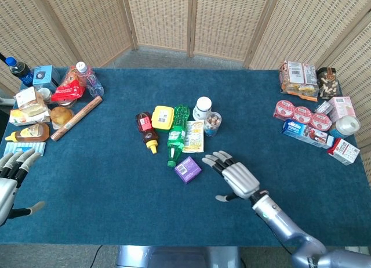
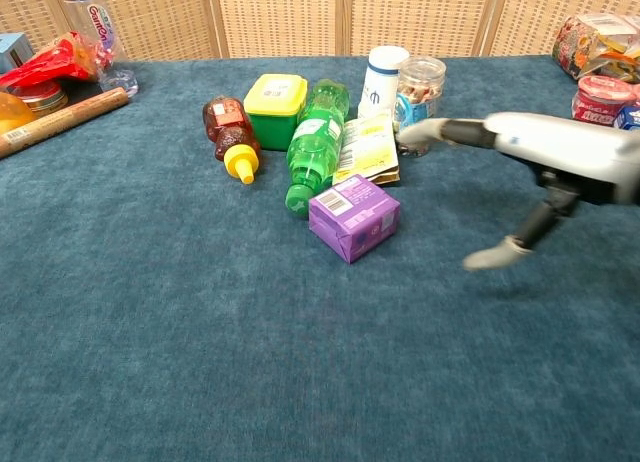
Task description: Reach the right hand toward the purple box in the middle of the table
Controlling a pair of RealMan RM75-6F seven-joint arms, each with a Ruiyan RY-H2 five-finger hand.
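The right hand [image 1: 236, 178] hovered with its fingers spread and holding nothing, just beside the purple box [image 1: 188, 169], on the box's right in the head view and not touching it. The reach looked nearly done; the next move probably called for a short advance leftward until the fingers met the yellow packet behind the box.

The purple box lay on the table [image 1: 116, 187] in its middle, just in front of a green bottle [image 1: 176, 134] lying on its side. Behind the box stood a clear jar [image 2: 420, 100] with small bits inside and a yellow lidded tub [image 1: 163, 117], its contents hidden.

The left hand [image 1: 10, 178] sat open, well apart from the box.
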